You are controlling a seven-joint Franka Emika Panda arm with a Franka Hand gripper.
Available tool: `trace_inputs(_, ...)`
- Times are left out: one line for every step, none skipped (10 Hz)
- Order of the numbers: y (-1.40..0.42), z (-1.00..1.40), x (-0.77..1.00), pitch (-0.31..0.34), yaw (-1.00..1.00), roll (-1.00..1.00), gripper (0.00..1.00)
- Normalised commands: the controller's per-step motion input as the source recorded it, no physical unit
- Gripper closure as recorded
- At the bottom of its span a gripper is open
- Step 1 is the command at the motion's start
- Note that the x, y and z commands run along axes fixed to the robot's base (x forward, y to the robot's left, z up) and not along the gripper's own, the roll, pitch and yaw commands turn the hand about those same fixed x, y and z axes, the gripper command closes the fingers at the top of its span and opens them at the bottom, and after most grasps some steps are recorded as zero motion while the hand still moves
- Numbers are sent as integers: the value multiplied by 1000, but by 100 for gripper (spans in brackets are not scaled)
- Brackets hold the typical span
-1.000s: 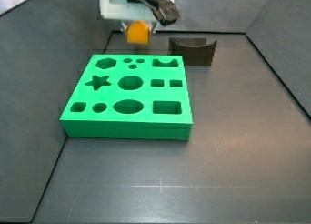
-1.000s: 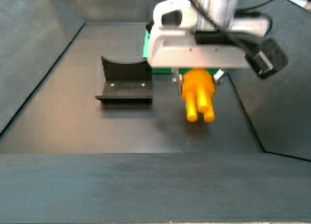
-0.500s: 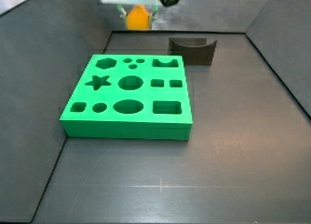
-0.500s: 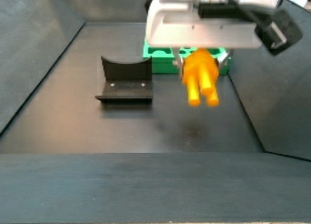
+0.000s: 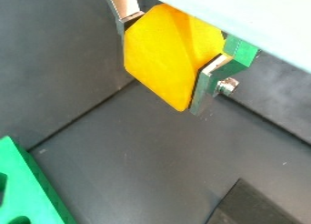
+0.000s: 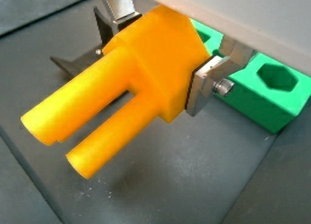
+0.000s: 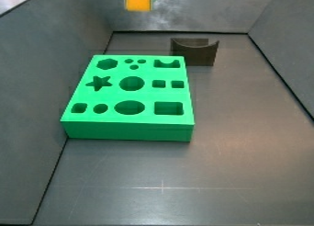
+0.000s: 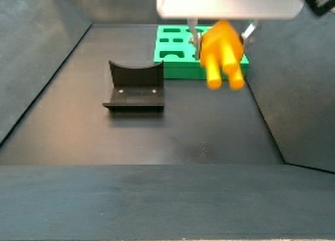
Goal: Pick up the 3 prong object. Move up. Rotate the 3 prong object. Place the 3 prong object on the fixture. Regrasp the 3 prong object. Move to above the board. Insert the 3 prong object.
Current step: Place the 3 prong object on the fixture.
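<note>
In a side view the fixture (image 8: pixel 135 85), a dark matt block with a curved notch, stands on the grey floor at the left. To its right the gripper (image 8: pixel 217 26) hangs high in the air, its flat silver fingers (image 6: pixel 209 82) clamped on the blocky body of the 3 prong object (image 8: pixel 220 54), smooth orange-yellow plastic with rounded cylindrical prongs pointing down. Behind it, far, lies the bright green board (image 8: pixel 177 51) with shaped holes.

No readable text, labels, brands or numbers anywhere in views.
</note>
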Motion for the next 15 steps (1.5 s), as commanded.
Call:
trace_inputs(5, 716, -24, 52, 8, 100, 100)
trace_inputs(5, 616, -18, 56, 12, 103, 100)
trace_inputs(3, 413, -9, 70, 17, 110, 100)
trace_inputs(3, 262, -3, 78, 22, 110, 100)
trace_inputs(-572, 107, 1000, -125, 150, 38, 100)
trace_inputs(-565, 58, 1000, -115, 145, 32, 100)
trace_inputs(-463, 44, 1000, -79, 101, 19, 100)
trace_inputs(-405, 37, 1000, -57, 77, 10, 100)
trace_inputs(-339, 20, 1000, -22, 48, -4, 100)
trace_inputs(-309, 15, 1000, -10, 41, -10, 100)
trace_inputs(-224, 2, 1000, 22, 28, -22, 100)
trace_inputs(-184, -1, 1000, 33, 26, -26, 100)
trace_inputs(-130, -8, 1000, 56, 24, -34, 100)
trace_inputs(-79, -4, 874, 74, 29, -36, 100)
trace_inputs(-51, -1, 769, 87, 32, -39, 100)
